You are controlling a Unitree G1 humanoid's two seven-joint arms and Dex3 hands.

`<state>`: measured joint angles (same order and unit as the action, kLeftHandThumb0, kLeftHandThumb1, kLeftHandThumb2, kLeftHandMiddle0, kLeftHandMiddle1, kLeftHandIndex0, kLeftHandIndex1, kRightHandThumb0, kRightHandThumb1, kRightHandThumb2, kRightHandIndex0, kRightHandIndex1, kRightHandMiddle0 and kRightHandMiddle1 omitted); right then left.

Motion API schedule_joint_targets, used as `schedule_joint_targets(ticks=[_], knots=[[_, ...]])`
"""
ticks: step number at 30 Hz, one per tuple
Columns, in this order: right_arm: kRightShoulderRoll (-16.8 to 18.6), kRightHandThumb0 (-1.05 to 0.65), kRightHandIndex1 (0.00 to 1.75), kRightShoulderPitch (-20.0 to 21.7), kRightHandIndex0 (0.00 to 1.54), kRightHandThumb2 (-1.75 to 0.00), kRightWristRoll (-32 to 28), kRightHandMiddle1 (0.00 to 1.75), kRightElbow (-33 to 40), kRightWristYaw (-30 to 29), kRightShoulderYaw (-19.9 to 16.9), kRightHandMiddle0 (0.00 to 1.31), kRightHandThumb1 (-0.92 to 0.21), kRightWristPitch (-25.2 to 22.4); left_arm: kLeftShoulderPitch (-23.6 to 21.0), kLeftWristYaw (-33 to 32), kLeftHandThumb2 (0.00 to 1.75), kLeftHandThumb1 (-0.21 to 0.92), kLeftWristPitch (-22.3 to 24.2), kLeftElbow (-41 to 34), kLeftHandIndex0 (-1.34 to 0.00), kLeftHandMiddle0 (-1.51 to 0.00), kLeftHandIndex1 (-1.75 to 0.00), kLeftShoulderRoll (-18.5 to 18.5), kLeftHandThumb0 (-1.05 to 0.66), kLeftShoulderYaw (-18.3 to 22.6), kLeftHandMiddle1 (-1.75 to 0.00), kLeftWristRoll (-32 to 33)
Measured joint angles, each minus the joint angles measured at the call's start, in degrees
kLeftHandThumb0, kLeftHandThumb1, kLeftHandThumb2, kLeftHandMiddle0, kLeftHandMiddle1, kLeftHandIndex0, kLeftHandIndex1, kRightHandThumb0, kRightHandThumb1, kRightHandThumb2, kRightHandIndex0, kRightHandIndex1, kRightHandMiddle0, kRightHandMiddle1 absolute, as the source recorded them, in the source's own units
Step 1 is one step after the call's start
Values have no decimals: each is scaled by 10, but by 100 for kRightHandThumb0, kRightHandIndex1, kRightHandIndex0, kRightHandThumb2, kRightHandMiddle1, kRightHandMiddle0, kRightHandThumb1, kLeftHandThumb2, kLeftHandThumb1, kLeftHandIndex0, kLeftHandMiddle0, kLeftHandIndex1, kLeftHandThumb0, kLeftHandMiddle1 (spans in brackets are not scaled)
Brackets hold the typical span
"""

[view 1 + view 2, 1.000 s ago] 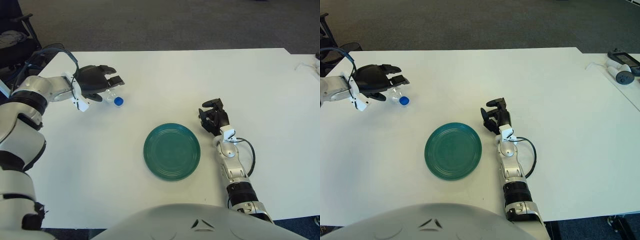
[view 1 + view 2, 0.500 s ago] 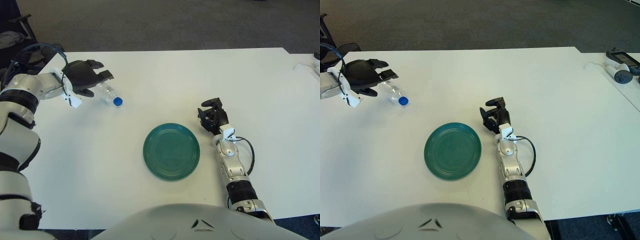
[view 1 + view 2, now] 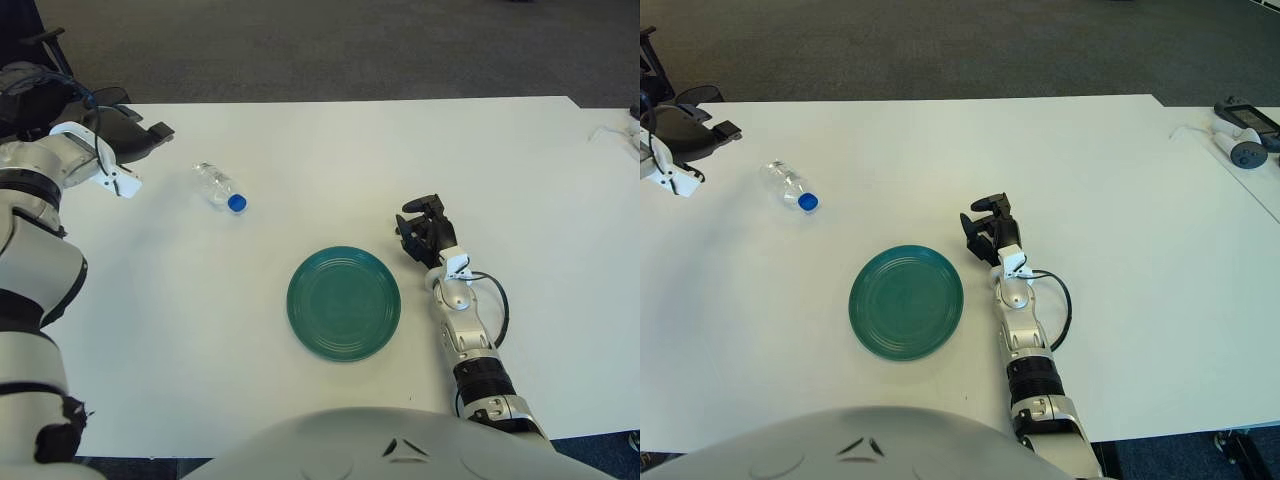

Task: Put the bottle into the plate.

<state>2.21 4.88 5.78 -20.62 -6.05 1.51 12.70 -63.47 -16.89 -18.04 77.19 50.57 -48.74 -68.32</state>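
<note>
Nearest on the white counter (image 3: 520, 170) the green plate (image 3: 344, 304) is seen, bare, with the right hand (image 3: 425, 231) just to its right, fingers curled and nothing held. Further back and to the left the bottle (image 3: 219, 187) is found lying on its side, blue cap (image 3: 237, 203) turned toward the plate, well apart from it. At the far left edge the left hand (image 3: 125, 140) is seen, well apart from the bottle and holding nothing; its fingers are spread. The step in hand is judged to be the grasp, not yet made. It would best be done with the left hand brought over the clear body, fingers wrapped across its width rather than along it, since a round bottle on its side is likely to roll if nudged; a firm closure is advised before any lift toward the plate.
</note>
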Motion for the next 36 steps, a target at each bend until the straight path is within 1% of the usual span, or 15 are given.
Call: schedule_joint_targets(ticks=[4,9,11,15,18,21,24,26,29,36], knots=[[-3,-1,147,6,37,-51,-2,175,-9,2,0,13,-88,6,7,2,46,69,10,2,0,-41,-70,-6,-80,0,-12,5],[-5,-1,148,9,37,-52,-4,175,-17,5,-1,12,-88,10,14,13,45,70,17,3,0,-44,-74,-22,-77,1,-15,12],[-5,-1,149,10,37,-55,-5,175,-20,6,-1,12,-86,13,18,20,45,70,20,4,0,-43,-75,-31,-76,3,-16,18],[-6,0,150,13,38,-57,-6,175,-25,8,-1,12,-84,17,33,32,45,70,31,9,0,-42,-75,-51,-75,7,-16,29],[-7,-1,150,13,38,-58,-6,175,-25,9,-1,12,-84,18,43,38,45,71,32,11,0,-40,-74,-63,-75,8,-16,36],[-8,-1,153,13,39,-63,-6,175,-25,11,-2,11,-81,18,49,40,45,70,32,13,0,-41,-73,-71,-73,12,-17,43],[-8,-1,155,13,40,-67,-6,175,-25,11,-3,11,-79,19,51,40,46,69,30,13,0,-40,-74,-73,-72,13,-24,49],[-9,0,157,12,40,-69,-6,175,-25,12,-4,10,-78,20,51,40,48,69,30,13,0,-36,-76,-73,-72,13,-34,50],[-10,0,156,11,40,-70,-8,175,-25,14,-5,11,-77,22,51,36,48,70,26,13,0,-34,-78,-73,-72,13,-40,51],[-10,-1,153,9,40,-66,-9,175,-23,16,-8,13,-79,21,51,25,49,71,13,12,0,-32,-84,-73,-73,14,-46,51]])
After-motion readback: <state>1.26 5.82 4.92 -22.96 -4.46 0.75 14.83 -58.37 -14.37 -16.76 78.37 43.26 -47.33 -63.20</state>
